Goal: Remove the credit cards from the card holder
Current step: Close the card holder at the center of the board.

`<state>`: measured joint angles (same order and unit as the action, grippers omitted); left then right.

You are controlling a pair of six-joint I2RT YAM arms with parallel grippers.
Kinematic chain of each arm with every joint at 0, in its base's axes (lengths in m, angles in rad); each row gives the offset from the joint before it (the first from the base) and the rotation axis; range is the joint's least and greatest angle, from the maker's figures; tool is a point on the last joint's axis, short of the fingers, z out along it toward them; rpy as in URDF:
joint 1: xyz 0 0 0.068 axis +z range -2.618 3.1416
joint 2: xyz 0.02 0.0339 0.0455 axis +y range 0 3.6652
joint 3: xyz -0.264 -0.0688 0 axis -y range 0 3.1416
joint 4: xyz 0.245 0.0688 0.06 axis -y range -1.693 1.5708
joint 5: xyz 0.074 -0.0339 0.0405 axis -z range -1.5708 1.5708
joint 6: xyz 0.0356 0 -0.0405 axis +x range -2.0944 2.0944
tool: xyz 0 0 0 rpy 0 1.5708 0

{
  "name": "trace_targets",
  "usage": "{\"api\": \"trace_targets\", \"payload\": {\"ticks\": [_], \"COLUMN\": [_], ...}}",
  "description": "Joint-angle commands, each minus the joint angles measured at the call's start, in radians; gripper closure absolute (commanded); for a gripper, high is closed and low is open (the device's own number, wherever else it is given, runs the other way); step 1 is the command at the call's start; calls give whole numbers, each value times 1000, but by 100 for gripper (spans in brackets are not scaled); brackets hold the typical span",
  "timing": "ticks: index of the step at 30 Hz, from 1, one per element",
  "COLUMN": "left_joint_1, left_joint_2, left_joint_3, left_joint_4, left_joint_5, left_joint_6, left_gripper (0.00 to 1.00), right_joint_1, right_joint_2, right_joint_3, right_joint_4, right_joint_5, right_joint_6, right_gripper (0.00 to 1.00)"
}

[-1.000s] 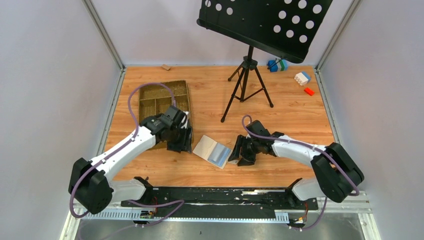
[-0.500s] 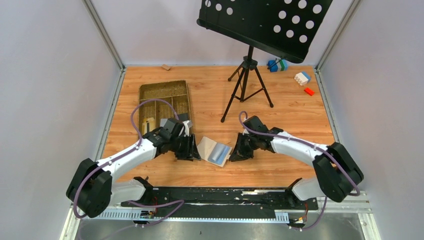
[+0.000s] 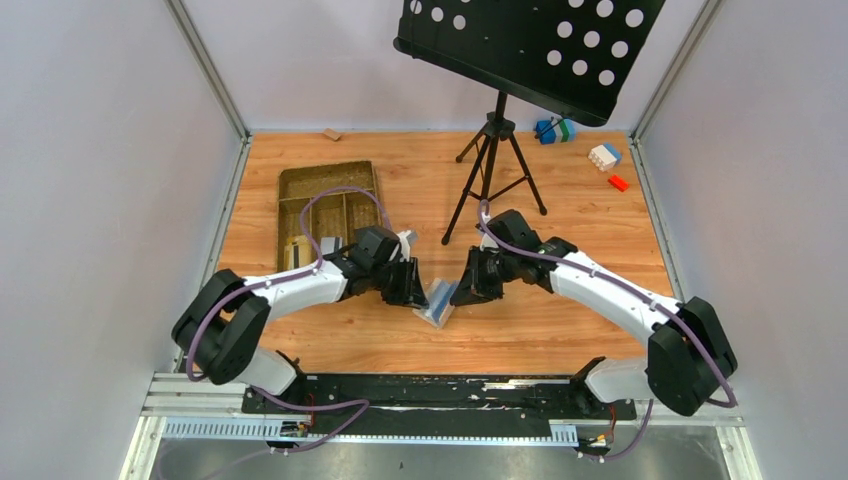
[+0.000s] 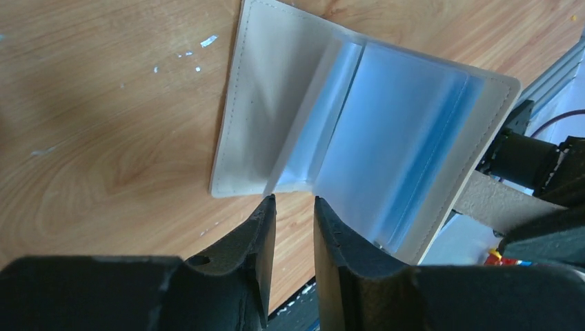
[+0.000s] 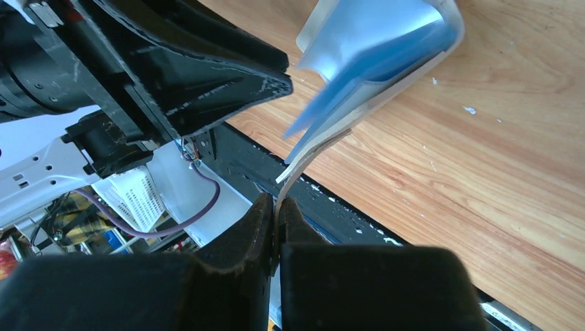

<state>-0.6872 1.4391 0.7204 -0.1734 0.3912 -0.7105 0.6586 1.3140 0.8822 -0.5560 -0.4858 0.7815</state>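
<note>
Card holder (image 3: pixel 438 301) splayed open, cream outside, pale blue inside, tilted at mid-table (image 3: pixel 560 335), one cover edge pinched in the clamped right gripper (image 5: pixel 278 204), left gripper (image 4: pixel 293 204) reaching in opposite, jaws slightly apart, empty.

**Right gripper pinching the holder's flap**

The right gripper (image 5: pixel 277 207) sits at 6 o'clock, its black jaws pressed together on the thin cream edge of one flap of the holder (image 5: pixel 386 48). From there the flap curves up toward 1 o'clock, where the holder stands partly open with its light blue inside showing. The left gripper (image 5: pixel 279 72) reaches in from 10 o'clock, its tips just beside the blue leaves; whether they touch cannot be told. The wooden table (image 5: pixel 483 172) fills 3 to 5 o'clock. A purple cable (image 5: pixel 200 200) loops at 8 o'clock.
</note>
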Motion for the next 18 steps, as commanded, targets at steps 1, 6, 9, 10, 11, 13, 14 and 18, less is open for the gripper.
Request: {"api": "trace_targets", "payload": {"ticks": [1, 6, 9, 10, 11, 13, 14, 18], "left_joint_1": [-24, -31, -31, -31, -31, -31, -31, -32], "left_joint_2": [66, 96, 108, 110, 112, 112, 113, 119], "left_joint_3": [43, 45, 46, 46, 45, 44, 45, 55], "left_joint_4": [88, 87, 76, 72, 71, 66, 65, 60], "left_joint_5": [-2, -9, -14, -16, -18, -21, -22, -19], "left_joint_6": [-17, -11, -5, -5, -5, -3, -1, 3], "left_gripper": [68, 69, 69, 69, 69, 69, 69, 69], "right_joint_1": [0, -5, -12, -13, -15, -18, -20, -19], "right_joint_2": [76, 157, 189, 196, 201, 213, 221, 284], "right_joint_3": [47, 41, 15, 6, -3, -20, -26, -22], "right_joint_4": [60, 130, 191, 211, 227, 252, 265, 299], "right_joint_5": [-29, -22, -22, -21, -20, -17, -18, -7], "right_joint_6": [-30, -56, -60, -64, -67, -68, -69, -76], "right_gripper": [100, 100, 100, 100, 100, 100, 100, 100]}}
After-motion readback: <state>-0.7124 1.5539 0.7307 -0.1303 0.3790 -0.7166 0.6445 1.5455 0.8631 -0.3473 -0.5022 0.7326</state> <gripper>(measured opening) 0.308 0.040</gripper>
